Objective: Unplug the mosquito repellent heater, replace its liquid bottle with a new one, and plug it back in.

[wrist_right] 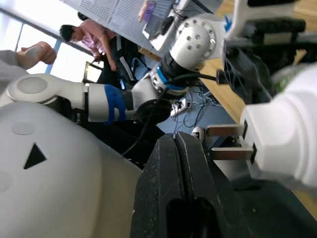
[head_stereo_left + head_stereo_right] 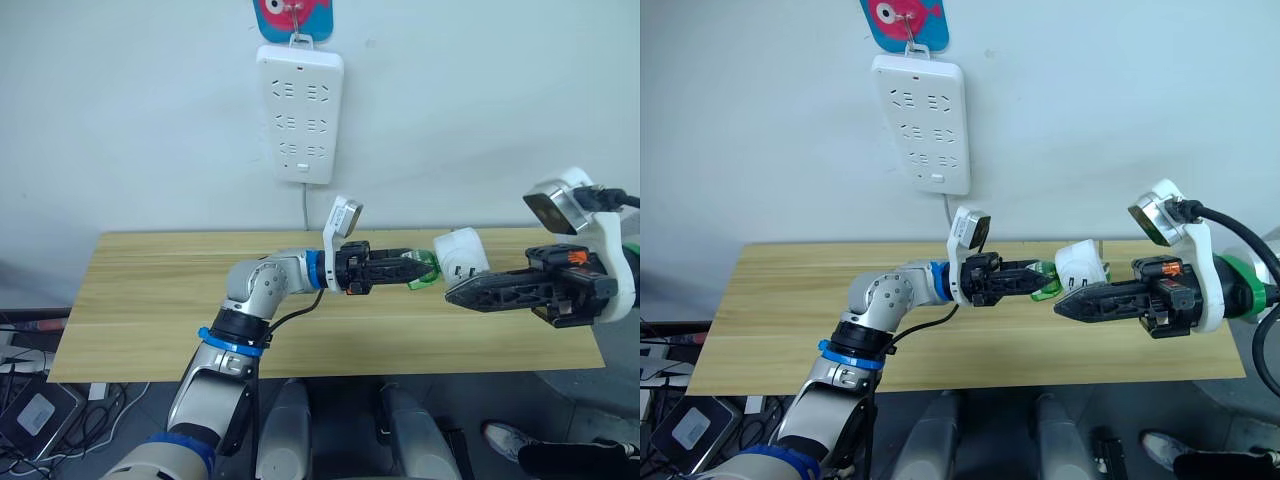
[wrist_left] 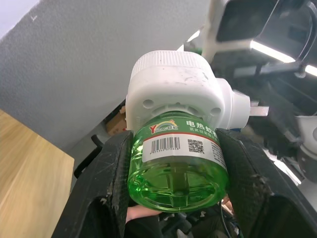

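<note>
Table: I see the long light wooden tabletop (image 2: 140,300) bare to both ends.
Middle: my two black-fingered grippers (image 2: 400,270) (image 2: 470,295) crowd the small white rounded plastic heater (image 2: 462,256).
Wall: white multi-socket power strip (image 2: 299,112) hangs well above, unobstructed.

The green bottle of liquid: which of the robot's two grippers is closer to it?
The left. The left gripper clamps the green bottle between its fingers, touching both sides. The right gripper, shut, sits beside the white heater that the bottle is screwed into, apart from the bottle.
</note>
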Tool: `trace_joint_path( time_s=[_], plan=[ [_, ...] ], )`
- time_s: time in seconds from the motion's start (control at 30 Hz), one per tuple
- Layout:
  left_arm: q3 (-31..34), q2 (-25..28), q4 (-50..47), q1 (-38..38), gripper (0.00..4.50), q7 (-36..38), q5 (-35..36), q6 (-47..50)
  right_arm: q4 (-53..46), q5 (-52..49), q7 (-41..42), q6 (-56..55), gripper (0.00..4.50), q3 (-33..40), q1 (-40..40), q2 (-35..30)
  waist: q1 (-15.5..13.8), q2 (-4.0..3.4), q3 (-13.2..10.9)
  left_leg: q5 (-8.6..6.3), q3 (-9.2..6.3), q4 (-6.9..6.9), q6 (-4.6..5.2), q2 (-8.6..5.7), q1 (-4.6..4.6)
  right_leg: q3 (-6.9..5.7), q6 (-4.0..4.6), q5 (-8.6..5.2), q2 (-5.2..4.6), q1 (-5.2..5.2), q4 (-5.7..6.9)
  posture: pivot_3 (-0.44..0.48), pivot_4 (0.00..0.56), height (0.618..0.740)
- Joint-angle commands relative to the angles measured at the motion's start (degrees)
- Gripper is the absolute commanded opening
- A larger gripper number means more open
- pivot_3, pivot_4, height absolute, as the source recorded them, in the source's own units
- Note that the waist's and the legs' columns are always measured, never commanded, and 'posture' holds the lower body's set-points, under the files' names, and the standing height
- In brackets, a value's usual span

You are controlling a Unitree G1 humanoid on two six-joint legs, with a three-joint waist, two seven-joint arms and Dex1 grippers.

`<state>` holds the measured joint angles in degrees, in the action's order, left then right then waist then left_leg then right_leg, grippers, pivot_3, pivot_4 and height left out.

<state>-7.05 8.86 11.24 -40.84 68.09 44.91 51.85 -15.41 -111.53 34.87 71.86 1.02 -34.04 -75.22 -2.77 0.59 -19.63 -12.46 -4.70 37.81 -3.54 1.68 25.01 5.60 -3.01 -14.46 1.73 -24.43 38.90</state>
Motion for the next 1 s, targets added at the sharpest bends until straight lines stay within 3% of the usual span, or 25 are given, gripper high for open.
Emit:
trace_joint_path(
  time_s=[0.03,0.47,0.6,0.73,0.87,1.0],
  plan=[
    [-0.9,-0.5,-1.8,-0.1,2.25,1.5,0.3,-0.5,2.2,-1.5,-2.7,-0.5,0.04,-1.2,-3.9,1.8,0.0,0.00,0.0,0.00,0.01,0.00,0.00,0.00,0.00,0.01,0.00,0.00,0.00,0.00,0.00,0.171,0.289,0.740],
    [-0.8,0.0,-3.2,0.4,2.25,2.0,1.4,2.2,7.9,-1.5,-18.3,-0.7,0.04,-2.7,-11.0,10.4,0.2,0.00,0.0,0.00,-0.01,-0.02,0.00,0.00,0.05,0.00,0.00,0.00,-0.01,-0.05,0.00,0.177,0.292,0.740],
    [-0.8,0.6,-2.9,0.9,2.25,2.4,1.1,1.9,9.4,-1.5,-12.9,3.5,0.04,-0.5,-12.1,8.3,0.2,0.00,0.0,0.00,0.00,-0.02,0.00,0.00,0.06,0.00,0.01,0.00,-0.01,-0.06,0.00,0.179,0.292,0.740],
    [-0.7,0.9,-2.8,1.0,2.25,2.4,1.2,2.0,7.9,-1.5,-3.2,8.9,0.04,2.0,-9.2,1.2,-0.1,0.00,0.0,0.00,-0.02,-0.06,0.00,0.00,0.08,-0.03,0.01,0.00,-0.01,-0.10,-0.02,0.180,0.290,0.740],
    [-0.5,1.0,-2.2,0.7,2.25,2.5,1.1,1.6,2.0,-1.5,1.7,10.4,0.04,5.7,-0.8,-5.0,-0.1,0.00,0.0,-0.01,-0.02,-0.11,0.01,0.00,0.10,-0.04,-0.01,-0.02,-0.01,-0.10,-0.06,0.180,0.285,0.740],
    [-0.4,0.8,-2.2,0.4,2.25,2.4,1.2,1.7,-3.6,-1.5,-0.1,6.5,0.04,8.7,6.9,-5.6,0.1,0.00,0.0,-0.01,0.02,-0.11,0.01,0.00,0.09,-0.01,-0.02,-0.03,-0.02,-0.11,-0.04,0.184,0.284,0.740]
  ],
)
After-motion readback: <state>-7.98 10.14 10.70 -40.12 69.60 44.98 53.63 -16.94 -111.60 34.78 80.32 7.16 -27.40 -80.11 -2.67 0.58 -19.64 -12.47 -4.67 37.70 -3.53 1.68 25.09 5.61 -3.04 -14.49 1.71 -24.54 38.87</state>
